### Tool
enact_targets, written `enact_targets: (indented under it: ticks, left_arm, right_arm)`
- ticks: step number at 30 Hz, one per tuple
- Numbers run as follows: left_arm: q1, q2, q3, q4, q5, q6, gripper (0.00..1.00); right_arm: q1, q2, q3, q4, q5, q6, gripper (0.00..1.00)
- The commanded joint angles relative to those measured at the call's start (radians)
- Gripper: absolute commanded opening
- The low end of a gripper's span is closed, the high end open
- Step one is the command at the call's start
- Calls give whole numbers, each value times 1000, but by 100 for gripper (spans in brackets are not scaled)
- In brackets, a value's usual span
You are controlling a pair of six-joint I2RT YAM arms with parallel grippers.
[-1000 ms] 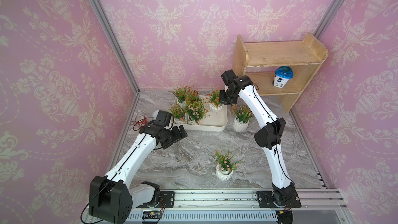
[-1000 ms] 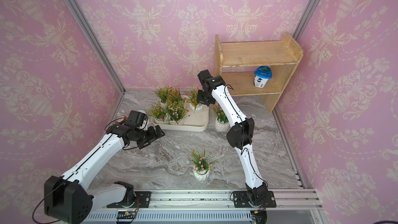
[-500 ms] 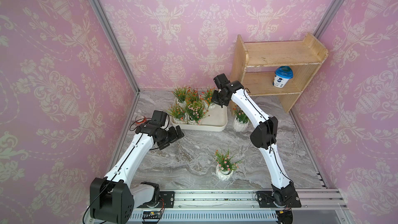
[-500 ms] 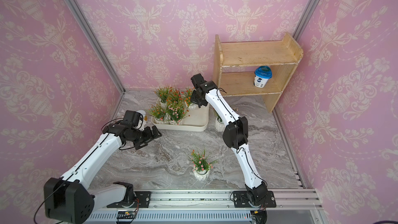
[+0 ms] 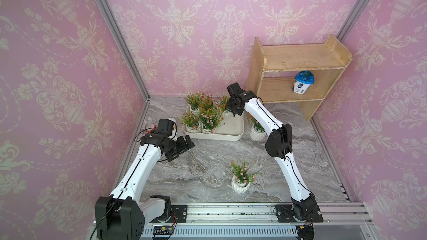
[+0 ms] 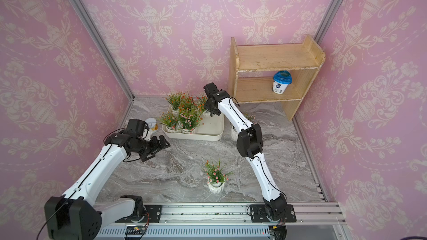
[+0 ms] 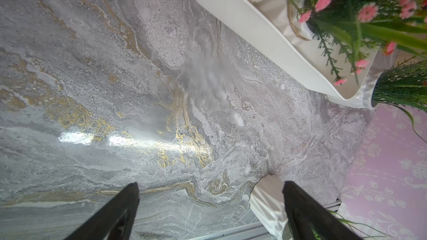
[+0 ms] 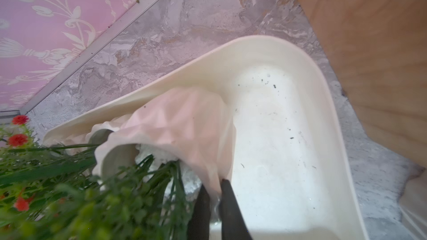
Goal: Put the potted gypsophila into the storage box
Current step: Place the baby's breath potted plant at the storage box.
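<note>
Robot lab test cell dressed up as a home corner, seen from above. Three walls of pink wallpaper w/ cream urn-and-flower pattern (image 5: 208, 31), joined at the corners by bare alum. frame posts (image 5: 115, 35). A grey marble-look desk (image 5: 203, 169) fills the floor of the cell. Along its near edge, a silver alum. rail (image 5: 231, 213) carries two white-and-black robot arms (image 5: 143, 165), bolted on. Homely props: a pale wooden two-tier shelf unit (image 5: 300, 58) at the back, white faceted pots of fake flowers (image 5: 240, 181), a cream plastic tub (image 5: 215, 136).
</note>
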Motion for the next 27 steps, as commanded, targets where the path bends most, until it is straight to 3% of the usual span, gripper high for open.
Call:
enact_targets:
  ticks: [1,20,27]
  left_arm:
    - [16,-17,24,-42,22,36,99]
    - [33,-40,14,-60,25,41,99]
    - [35,-46,11,-57,25,31,99]
  right_arm:
    - [2,12,12,71,14,45,2]
    - [2,59,-10,145,-25,71,7]
    - [2,61,-4,151,-34,52,20]
